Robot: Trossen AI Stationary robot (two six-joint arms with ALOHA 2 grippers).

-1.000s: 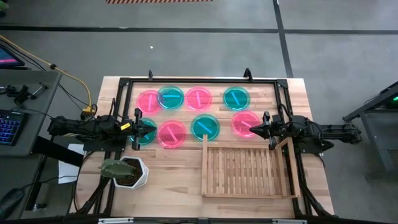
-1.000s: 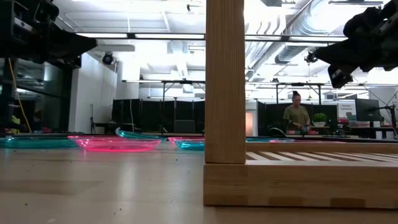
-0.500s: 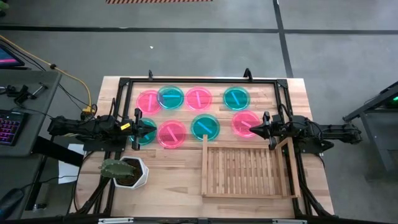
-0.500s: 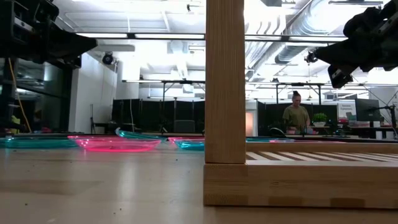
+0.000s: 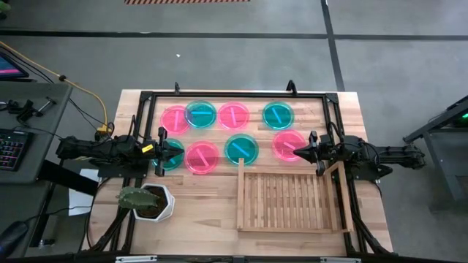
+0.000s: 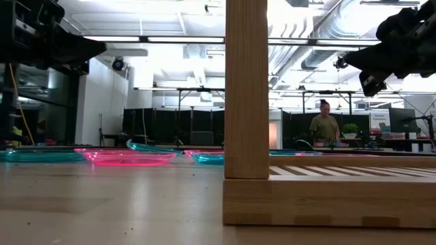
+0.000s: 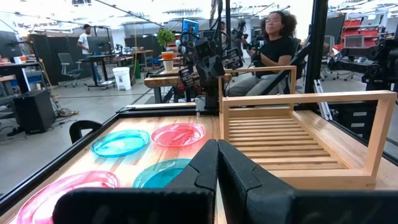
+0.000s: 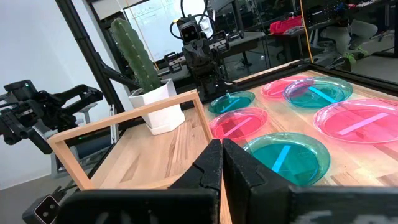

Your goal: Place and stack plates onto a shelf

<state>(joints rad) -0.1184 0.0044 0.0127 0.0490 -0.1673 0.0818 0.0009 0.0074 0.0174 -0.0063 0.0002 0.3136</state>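
Eight round plates lie flat on the table's far half in the high view: pink (image 5: 175, 118), teal (image 5: 200, 114) overlapping it, pink (image 5: 233, 115), teal (image 5: 278, 115), teal (image 5: 170, 156), pink (image 5: 202, 157), teal (image 5: 241, 149), pink (image 5: 288, 145). The light-wood slatted shelf (image 5: 289, 199) sits near the right front. My left gripper (image 5: 180, 151) is shut and hovers level over the near-left teal plate. My right gripper (image 5: 295, 153) is shut and hovers over the near-right pink plate's edge. Both sets of fingers show closed together in the wrist views (image 7: 217, 155) (image 8: 222, 155).
A white pot with a cactus (image 5: 150, 201) stands at the table's near left. A black frame (image 5: 234, 93) runs around the plates. The shelf's raised rim post (image 6: 245, 88) fills the middle of the low view. People are in the room beyond (image 7: 273, 43).
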